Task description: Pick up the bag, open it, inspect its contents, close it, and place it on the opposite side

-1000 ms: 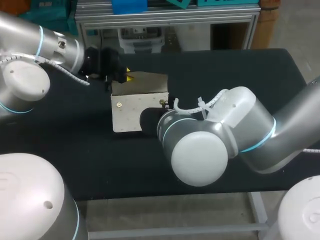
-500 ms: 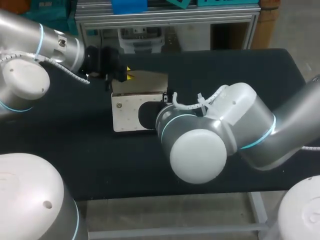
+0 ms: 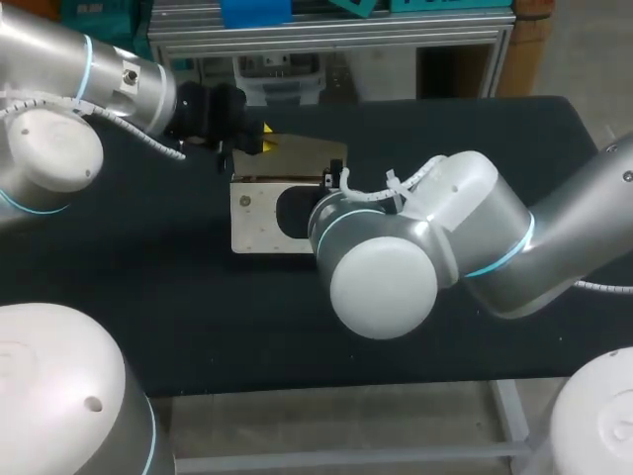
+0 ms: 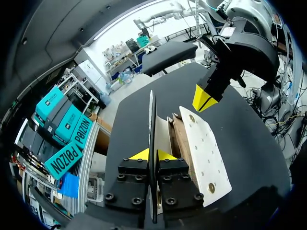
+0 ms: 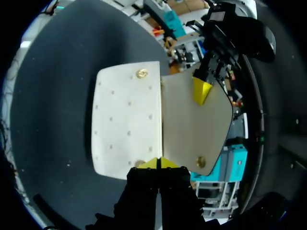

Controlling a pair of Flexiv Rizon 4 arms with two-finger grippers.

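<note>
Seen from above, the right arm (image 3: 386, 282) fills the lower centre of the frame, its bulky elbow nearest the camera and hiding its own wrist. Just beyond it, mid-frame, a cream bag (image 3: 252, 223) is held up above the black table (image 3: 475, 148), with its long side running left to right.

From its wrist camera, the right gripper (image 5: 157, 163) has its yellow tips pressed together on the bag's end, at the hinge line where the body meets the flap. It appears to pinch that edge.

Farther back, the flap (image 3: 302, 158) stands raised open. The left gripper (image 3: 259, 142), coming in from the upper left, is clamped tight on the flap's free edge. In its own wrist view that edge shows as a thin blade between its fingers.

The hinge runs lengthwise away from the right gripper. Closing therefore likely falls to the left gripper, swinging the flap forward and down over the bag's front.
</note>
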